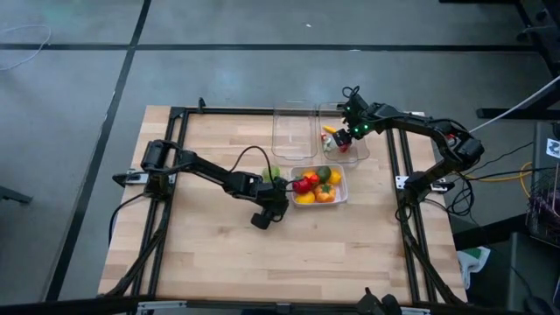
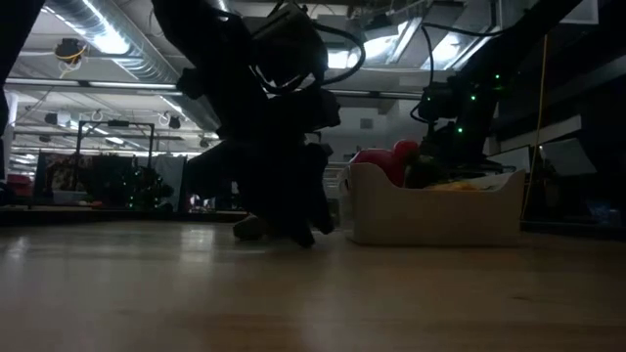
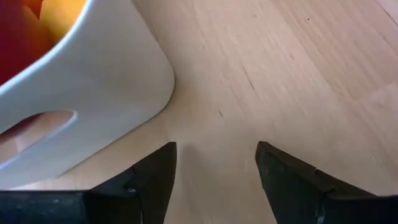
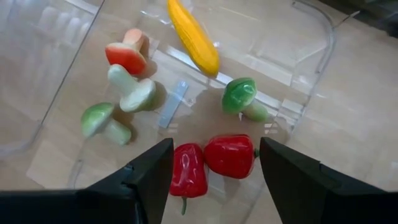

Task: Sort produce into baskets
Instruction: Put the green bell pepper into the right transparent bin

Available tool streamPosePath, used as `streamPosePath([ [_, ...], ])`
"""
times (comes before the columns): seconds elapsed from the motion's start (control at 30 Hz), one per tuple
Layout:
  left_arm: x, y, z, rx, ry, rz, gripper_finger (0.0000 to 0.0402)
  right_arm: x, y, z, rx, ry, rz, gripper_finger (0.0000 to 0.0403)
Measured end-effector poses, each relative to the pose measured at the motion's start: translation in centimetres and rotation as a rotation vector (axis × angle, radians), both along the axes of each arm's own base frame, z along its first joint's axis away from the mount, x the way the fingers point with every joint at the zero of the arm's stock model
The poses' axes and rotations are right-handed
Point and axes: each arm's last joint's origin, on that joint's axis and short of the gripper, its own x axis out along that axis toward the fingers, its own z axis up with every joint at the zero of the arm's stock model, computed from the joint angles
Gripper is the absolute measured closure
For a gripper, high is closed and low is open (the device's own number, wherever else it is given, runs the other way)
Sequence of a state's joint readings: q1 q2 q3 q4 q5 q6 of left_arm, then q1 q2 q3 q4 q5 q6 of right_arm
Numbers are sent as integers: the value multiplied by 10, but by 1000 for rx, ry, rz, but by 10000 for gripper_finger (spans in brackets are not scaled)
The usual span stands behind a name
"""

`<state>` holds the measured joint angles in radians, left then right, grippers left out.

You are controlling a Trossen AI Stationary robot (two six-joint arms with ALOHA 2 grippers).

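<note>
Three tubs sit toward the far right part of the table point(image 1: 210, 254): two clear ones side by side nearer the far edge, and a white tub point(image 1: 341, 198) just in front of them, closer to the table's middle.

Largest first, the table is bare wood over most of its near half. The left arm reaches across from the left edge, and its left gripper point(image 3: 216, 163) hangs low over bare wood just beside the white tub's left corner, fingers spread with nothing between them. The right arm comes in from the right edge and holds the right gripper point(image 4: 215, 163) above the right clear tub point(image 4: 311, 37), fingers also spread and empty.

The white tub is heaped with produce: red, orange and yellow pieces. The left clear tub point(image 1: 293, 131) looks empty. Inside the right clear tub lie a yellow corn cob point(image 4: 194, 36), two red peppers point(image 4: 230, 155), and small mushrooms point(image 4: 244, 96) in green, red and pale caps. A green piece point(image 1: 273, 173) lies on the wood near the left gripper.

Risks, as I judge them: the left gripper is so close to the white tub that a sideways move could shove it and spill the heap. The right gripper, dropping between crowded pieces, might pinch two at once or catch the thin clear wall and drag the tub.
</note>
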<state>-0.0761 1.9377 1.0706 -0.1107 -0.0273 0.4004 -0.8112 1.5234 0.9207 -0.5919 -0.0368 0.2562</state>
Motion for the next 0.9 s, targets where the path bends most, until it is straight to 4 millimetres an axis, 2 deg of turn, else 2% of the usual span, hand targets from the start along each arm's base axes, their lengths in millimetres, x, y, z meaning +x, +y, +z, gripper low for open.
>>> streamPosePath([
  [0.2,0,0,8,-22,20,51,180,0,0,0,6,-4,3,166],
  [0.3,0,0,19,-39,35,79,180,0,0,0,6,-4,3,166],
  [0.6,-22,2,45,-85,163,190,180,0,0,0,8,-3,3,166],
  [0.9,-36,6,45,-82,284,335,180,0,1,0,12,-8,6,166],
])
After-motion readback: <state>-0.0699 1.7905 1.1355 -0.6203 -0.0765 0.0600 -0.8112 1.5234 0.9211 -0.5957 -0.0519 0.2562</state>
